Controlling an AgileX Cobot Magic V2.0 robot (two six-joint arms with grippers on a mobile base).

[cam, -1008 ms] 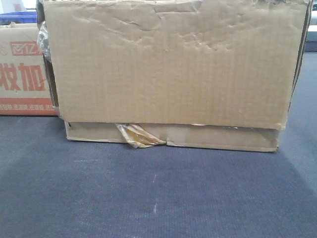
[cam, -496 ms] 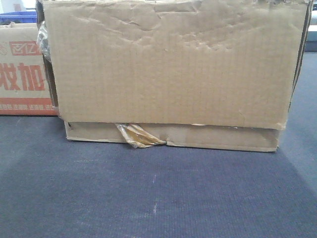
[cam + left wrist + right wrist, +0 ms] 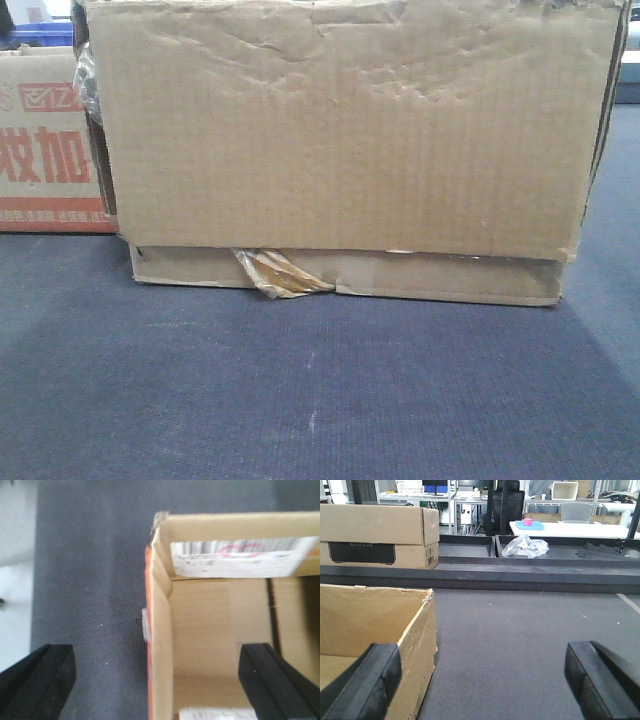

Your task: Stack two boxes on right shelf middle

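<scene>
I'm in an office-like lab: ahead of my right gripper (image 3: pixel 482 680) stand a desk chair (image 3: pixel 504 510), white table (image 3: pixel 570 529), metal racks (image 3: pixel 452 505).

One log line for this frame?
left tool: open, above open carton wall | right tool: open, empty | brown box: on carpet

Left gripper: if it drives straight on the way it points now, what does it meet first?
Probably the side wall of the open cardboard box: the left gripper is open and straddles that wall, one finger over the carpet, the other over the box's inside. Depth is unclear.
</scene>
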